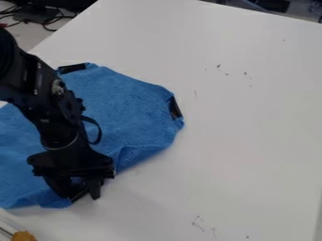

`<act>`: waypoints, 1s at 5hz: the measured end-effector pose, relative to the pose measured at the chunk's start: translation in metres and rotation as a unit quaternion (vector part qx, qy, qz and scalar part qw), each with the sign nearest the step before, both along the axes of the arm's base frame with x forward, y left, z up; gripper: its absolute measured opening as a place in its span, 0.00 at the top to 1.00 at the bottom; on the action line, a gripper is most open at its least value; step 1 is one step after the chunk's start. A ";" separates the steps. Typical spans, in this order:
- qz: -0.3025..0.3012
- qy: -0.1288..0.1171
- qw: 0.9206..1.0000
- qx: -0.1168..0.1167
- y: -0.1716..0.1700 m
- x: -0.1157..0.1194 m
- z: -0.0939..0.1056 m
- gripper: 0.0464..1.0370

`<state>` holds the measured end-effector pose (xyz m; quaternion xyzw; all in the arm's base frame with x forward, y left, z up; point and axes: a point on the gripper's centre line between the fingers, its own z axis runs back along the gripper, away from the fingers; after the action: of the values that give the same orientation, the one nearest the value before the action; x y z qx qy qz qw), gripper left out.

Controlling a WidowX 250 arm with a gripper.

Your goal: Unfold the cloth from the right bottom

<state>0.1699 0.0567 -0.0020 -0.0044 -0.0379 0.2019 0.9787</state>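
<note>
The blue cloth [125, 101] lies on the left half of the table, its lower right edge raised in a fold with wrinkles. Black patches mark its top corner and its right corner. My gripper [83, 192] hangs over the cloth's lower edge, at the lower left of the view. Its two fingers stand apart, with a bit of blue cloth and a dark piece showing between them. The arm hides part of the cloth's middle and left side.
The white table [239, 117] extends right of the cloth, with a few small dark marks on it. An orange object [24, 236] sits at the bottom left edge beside a pale tray-like rim. Dark cables [47, 18] lie beyond the table at the top left.
</note>
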 end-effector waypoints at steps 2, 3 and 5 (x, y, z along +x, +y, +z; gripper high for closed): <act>-0.014 0.010 1.000 0.005 -0.003 -0.002 0.007 0.67; -0.008 -0.001 1.000 0.019 -0.009 -0.002 0.030 0.78; 0.049 0.006 0.999 -0.003 -0.040 -0.025 0.049 0.92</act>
<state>0.1453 0.0165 0.0469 -0.0038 -0.0312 0.2498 0.9678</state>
